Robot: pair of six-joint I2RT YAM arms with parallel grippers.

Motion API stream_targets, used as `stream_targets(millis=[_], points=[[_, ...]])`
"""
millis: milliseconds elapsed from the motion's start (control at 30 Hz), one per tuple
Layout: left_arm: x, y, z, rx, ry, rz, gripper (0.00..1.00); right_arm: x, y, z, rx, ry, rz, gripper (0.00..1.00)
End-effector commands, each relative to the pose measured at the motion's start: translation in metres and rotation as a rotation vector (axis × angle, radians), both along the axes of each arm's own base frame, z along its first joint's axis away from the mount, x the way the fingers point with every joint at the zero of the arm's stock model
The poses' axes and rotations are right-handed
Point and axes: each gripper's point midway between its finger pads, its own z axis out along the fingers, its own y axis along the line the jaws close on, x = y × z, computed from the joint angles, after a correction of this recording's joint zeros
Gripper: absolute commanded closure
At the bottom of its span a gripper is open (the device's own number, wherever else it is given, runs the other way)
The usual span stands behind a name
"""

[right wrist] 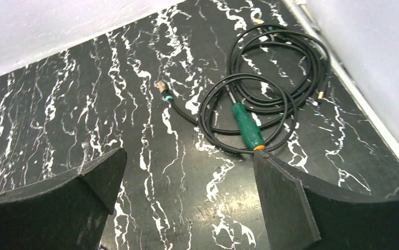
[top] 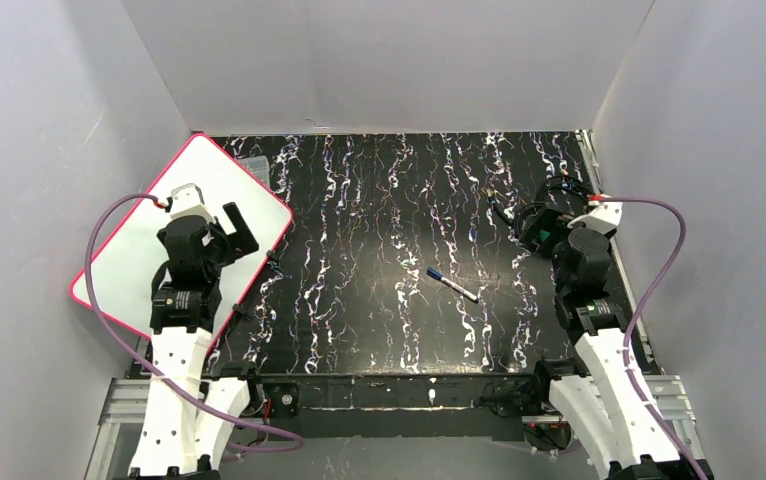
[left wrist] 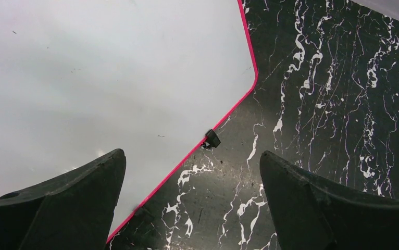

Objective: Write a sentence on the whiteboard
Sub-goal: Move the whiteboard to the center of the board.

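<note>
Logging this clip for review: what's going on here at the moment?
Nothing is being handled yet. The whiteboard lies at the left of the table and looks blank, with no sentence visible on it. The left end effector hovers open over the whiteboard's edge. The marker lies alone on the table, right of centre. The right end effector is open and empty, near a coiled black cable with a green handle.
</note>
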Motion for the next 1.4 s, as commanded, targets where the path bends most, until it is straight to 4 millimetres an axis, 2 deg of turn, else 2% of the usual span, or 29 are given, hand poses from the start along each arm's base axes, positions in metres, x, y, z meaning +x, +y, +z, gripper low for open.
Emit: stream_targets(millis=[0, 167, 367, 467, 533, 700, 833, 933, 1167, 1367], points=[[0.002, -0.002, 0.000, -0.016, 0.016, -0.006, 0.01, 0.011, 0.025, 0.034, 0.001, -0.082, 0.147, 0.00], [0.007, -0.002, 0.006, -0.025, 0.017, 0.003, 0.01, 0.018, 0.073, 0.035, -0.003, -0.084, 0.432, 0.00], [0.021, -0.011, 0.024, -0.054, -0.004, -0.046, 0.01, 0.024, 0.138, 0.022, 0.006, -0.009, 0.707, 0.00], [0.029, -0.022, 0.031, -0.076, -0.052, -0.102, 0.01, 0.017, 0.193, 0.017, -0.046, 0.007, 0.819, 0.00], [0.031, -0.027, 0.026, -0.082, -0.060, -0.137, 0.01, 0.010, 0.232, 0.011, -0.033, 0.001, 0.904, 0.00], [0.025, -0.023, 0.006, -0.070, -0.029, -0.117, 0.01, -0.006, 0.332, -0.016, -0.025, 0.017, 1.108, 0.12], [0.025, -0.023, 0.006, -0.066, -0.041, -0.116, 0.01, -0.013, 0.403, -0.034, -0.038, 0.010, 1.240, 0.21], [0.024, -0.019, 0.006, -0.052, -0.040, -0.101, 0.01, -0.024, 0.448, -0.050, -0.081, 0.003, 1.317, 0.24], [0.024, -0.015, 0.004, -0.032, -0.040, -0.089, 0.01, -0.024, 0.515, -0.099, -0.145, 0.008, 1.383, 0.30], [0.023, -0.018, 0.009, -0.017, -0.059, -0.120, 0.01, -0.016, 0.557, -0.130, -0.223, -0.004, 1.383, 0.35]])
